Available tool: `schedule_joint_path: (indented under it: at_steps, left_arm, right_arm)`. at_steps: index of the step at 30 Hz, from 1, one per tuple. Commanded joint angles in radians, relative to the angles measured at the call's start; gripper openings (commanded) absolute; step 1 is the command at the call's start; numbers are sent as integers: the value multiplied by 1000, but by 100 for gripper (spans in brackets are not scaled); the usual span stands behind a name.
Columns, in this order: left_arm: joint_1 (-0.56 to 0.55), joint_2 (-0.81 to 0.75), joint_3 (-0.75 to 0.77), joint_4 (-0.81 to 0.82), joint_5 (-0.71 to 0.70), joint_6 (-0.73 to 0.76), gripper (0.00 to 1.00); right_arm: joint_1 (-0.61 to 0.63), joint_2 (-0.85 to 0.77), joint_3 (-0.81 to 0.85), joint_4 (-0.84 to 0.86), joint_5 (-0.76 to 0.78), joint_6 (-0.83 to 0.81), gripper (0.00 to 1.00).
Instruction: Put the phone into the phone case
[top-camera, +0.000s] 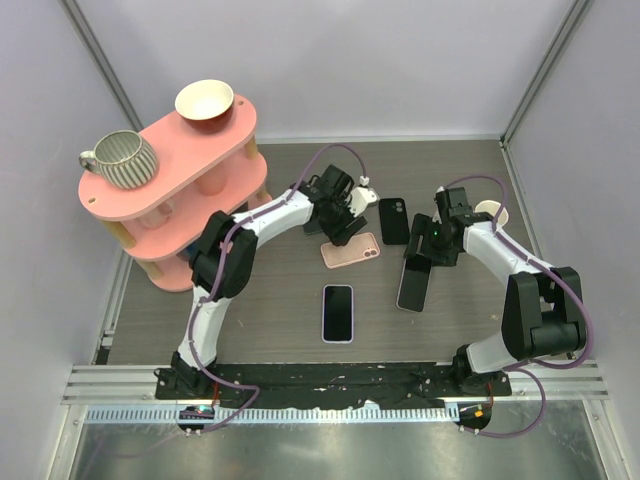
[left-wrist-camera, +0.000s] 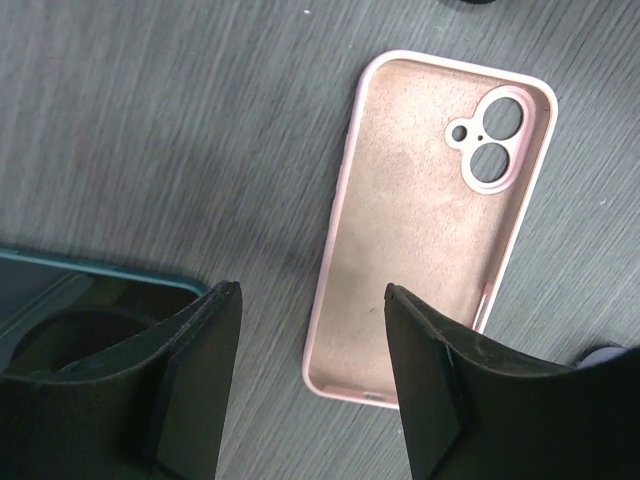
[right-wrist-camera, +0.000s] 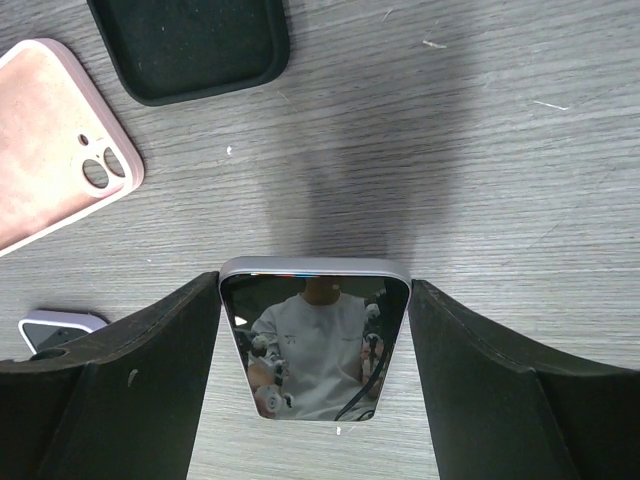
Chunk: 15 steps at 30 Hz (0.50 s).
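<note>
A: Anything hidden or cut off?

B: Yes. The phone (right-wrist-camera: 315, 345) can be seen down to its near end in the right wrist view. From the top camera its other end sits under the right tool (top-camera: 421, 260). I can't tell if it's lifted or flat on the worktop (top-camera: 270, 310). In the left wrist view, the bottom edge of the pink case (left-wrist-camera: 430, 220) goes behind a finger (left-wrist-camera: 430, 380) of the left tool (left-wrist-camera: 312, 292). There's also a teal-rimmed thing (left-wrist-camera: 60, 275), dark and mostly behind the other finger. I can't tell what it is.

A: Where's the phone, and which way does it point?

B: It's to the right of the pink case, near it but not touching. Its long axis runs roughly crosswise to the pink case's long axis, screen up.

A: How does it look?

B: Pale lavender frame, rounded corners, glossy dark screen. The screen mirrors a figure in a white shirt.

A: And the pink case?

B: Open side up, matte pink lining. The camera cut-out is at the end toward the phone.

A: Tools?

B: The right tool's fingers press both long edges of the phone, so it's gripping it. The left tool's fingers are spread with nothing between them, over the pink case's end away from the cut-out.

A: Anything else around?

B: A black case (top-camera: 394, 220) lies just beyond the pink case, open side up. A second phone (top-camera: 338, 312) lies on the near side of the pink case, screen up and apart from it.
</note>
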<state>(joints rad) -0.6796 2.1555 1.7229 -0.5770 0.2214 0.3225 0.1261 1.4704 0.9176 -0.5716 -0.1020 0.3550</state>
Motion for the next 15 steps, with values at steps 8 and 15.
schedule_joint_path:
  at_steps: [8, 15]
  left_arm:
    - [-9, 75, 50, 14, 18, 3, 54]
    - [-9, 66, 90, -6, 2, -101, 17]
  right_arm:
    - [-8, -33, 6, 33, 22, 15, 45]
    - [-11, -25, 15, 21, 47, 12, 44]
